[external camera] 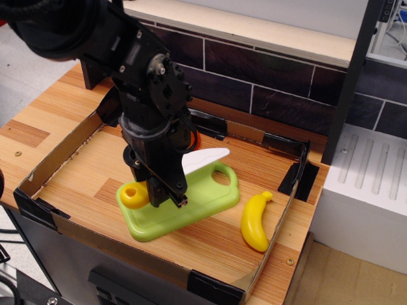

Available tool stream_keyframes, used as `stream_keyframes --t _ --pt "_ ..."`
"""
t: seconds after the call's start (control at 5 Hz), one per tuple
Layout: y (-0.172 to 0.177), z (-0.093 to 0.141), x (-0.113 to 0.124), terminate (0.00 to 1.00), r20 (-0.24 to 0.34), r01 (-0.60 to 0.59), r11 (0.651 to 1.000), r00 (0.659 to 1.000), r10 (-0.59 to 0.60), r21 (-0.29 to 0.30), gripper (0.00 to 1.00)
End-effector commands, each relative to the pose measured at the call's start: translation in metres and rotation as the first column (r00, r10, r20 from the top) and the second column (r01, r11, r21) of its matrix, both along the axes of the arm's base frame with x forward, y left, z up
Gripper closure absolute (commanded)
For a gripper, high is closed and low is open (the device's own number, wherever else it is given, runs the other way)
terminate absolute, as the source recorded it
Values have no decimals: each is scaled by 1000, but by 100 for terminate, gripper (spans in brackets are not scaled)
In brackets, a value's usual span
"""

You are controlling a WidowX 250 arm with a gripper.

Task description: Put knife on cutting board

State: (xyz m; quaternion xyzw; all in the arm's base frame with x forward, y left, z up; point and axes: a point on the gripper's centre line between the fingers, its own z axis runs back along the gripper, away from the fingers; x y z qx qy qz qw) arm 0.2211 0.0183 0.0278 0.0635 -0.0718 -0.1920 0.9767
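End effector [166, 190] apparently grips one knife [205, 159] over one cutting board [203, 198].

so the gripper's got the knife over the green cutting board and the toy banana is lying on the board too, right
Not quite. The gripper does hold the knife over the green cutting board, but the toy banana is not on the board. It lies on the wooden tray floor to the right of it, apart from it, as the observation.image view shows.

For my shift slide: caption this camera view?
Gripper holds the knife over the cutting board.
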Motion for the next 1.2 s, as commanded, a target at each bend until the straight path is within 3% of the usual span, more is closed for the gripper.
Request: stream_keyframes --t 0.0,0.2,0.4,0.6,0.8,1.0 --pt "6 12 -1 0 21 -27 1000 999 27 -13 0" --pt "9 22 1 0 36 -58 998 998 59 -27 0" --pt "14 50 8 0 94 -131 988 986 138 -80 0" --pt "24 78 23 0 167 -360 923 910 379 -136 0" --pt "42 98 27 0 160 -578 805 789 593 -137 0" --pt "42 98 27 0 160 -578 805 789 593 -137 0"
